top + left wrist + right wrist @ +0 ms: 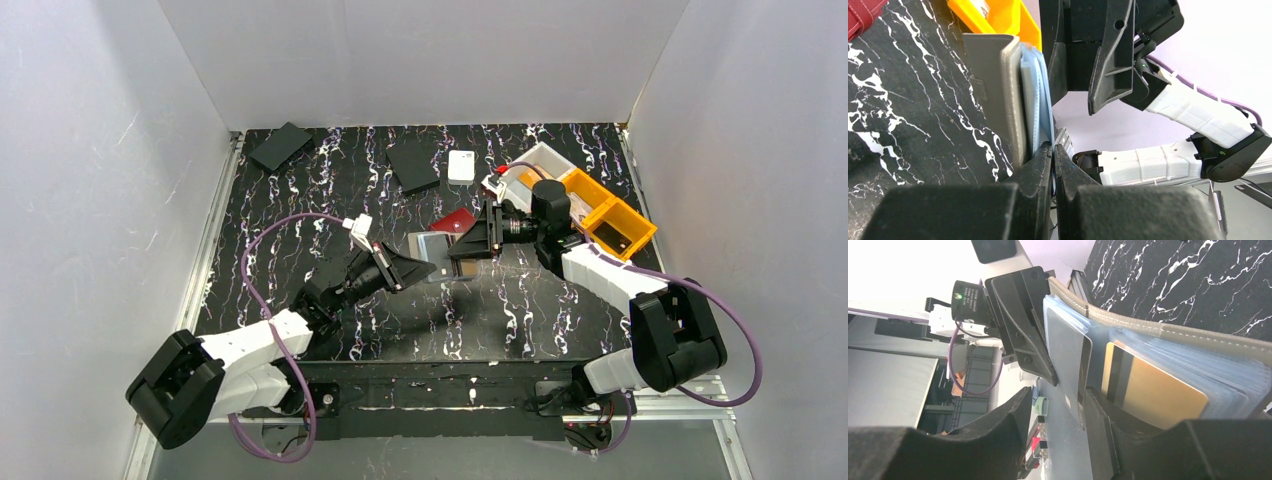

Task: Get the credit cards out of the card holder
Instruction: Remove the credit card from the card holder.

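The grey card holder [428, 245] is held open in the air above mid-table, between my two grippers. My left gripper [1053, 147] is shut on a thin light blue leaf [1040, 95] of the card holder [998, 85]. In the right wrist view the holder's grey cover [1148, 329] runs along the top, with the orange card [1160, 392] tucked in a clear sleeve. The light blue card [1068, 360], with a dark stripe, hangs between my right gripper's [1058, 395] fingers. It lies against one finger [1100, 425], with a gap to the other. The right gripper [478, 240] is open.
A dark red case [453, 221] lies just behind the holder. An orange bin [610, 222] and a white bin [545, 160] sit at the back right. Two flat black squares [281, 145] [413, 165] and a small white box [461, 166] lie further back.
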`<state>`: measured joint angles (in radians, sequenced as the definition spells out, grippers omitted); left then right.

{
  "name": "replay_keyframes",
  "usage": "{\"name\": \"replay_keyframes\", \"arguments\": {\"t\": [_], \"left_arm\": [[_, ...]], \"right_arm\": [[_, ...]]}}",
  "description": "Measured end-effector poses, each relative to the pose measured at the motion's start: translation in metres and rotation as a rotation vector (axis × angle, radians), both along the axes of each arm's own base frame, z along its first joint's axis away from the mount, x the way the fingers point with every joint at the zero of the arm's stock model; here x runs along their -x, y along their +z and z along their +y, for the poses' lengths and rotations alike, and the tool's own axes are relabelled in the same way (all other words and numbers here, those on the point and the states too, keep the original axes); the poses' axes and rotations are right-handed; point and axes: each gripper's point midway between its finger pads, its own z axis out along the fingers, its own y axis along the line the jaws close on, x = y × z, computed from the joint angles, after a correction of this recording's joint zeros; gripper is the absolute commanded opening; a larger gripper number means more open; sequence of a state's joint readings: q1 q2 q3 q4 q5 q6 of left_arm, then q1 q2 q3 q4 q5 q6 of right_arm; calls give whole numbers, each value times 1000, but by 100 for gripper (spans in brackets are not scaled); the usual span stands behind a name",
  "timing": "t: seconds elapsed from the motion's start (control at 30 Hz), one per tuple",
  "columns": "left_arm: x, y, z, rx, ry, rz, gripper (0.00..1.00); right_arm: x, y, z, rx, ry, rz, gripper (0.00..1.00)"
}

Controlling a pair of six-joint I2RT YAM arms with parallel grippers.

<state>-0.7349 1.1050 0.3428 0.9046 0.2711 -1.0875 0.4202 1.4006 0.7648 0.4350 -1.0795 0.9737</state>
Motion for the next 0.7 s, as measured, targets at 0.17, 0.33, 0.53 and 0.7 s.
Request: {"name": "replay_keyframes", "arguments": {"t": [0.17,0.33,0.53,0.7], "left_arm": [[-1,8,-3,31,-7,-10,0],[-2,13,-5,53,-12,-12,0],[-2,19,-5,80,-15,-21,0],[-1,16,-4,83,-11,-8,0]], "right_arm": [[-1,8,1,-26,-6,14,50],[-1,11,1,-34,-9,25,45],[-2,11,1,-32,-15,38,11],[-1,8,-1,-37,-21,44,1]]}}
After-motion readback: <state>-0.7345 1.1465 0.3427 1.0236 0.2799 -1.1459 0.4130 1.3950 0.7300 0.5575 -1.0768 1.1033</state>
